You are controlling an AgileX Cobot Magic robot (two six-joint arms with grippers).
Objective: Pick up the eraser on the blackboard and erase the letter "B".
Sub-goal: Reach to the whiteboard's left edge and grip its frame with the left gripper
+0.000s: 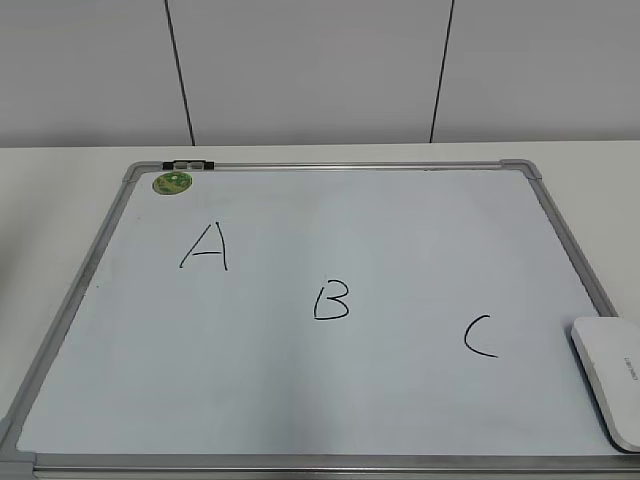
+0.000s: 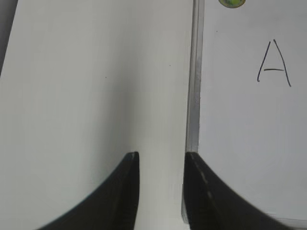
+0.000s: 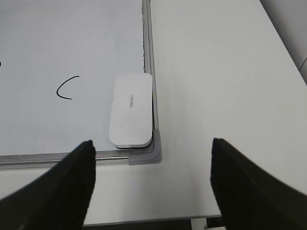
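Exterior view: eraser (image 1: 608,378) on blackboard (image 1: 330,460) corner | left jaws narrowly apart | right jaws wide

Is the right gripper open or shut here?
Open: the right gripper shows its jaws spread wide, empty, above the table's edge near the eraser.

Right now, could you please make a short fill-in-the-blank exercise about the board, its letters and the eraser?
1. Along the board, the letters read A, B, ____ from left to right.
2. The eraser lies on the board's near ____ corner, by the frame.
3. The round sticker near the A is ____ in colour.
4. The right gripper has its jaws wide ____, with nothing between them.

Missing words: C; right; green; open
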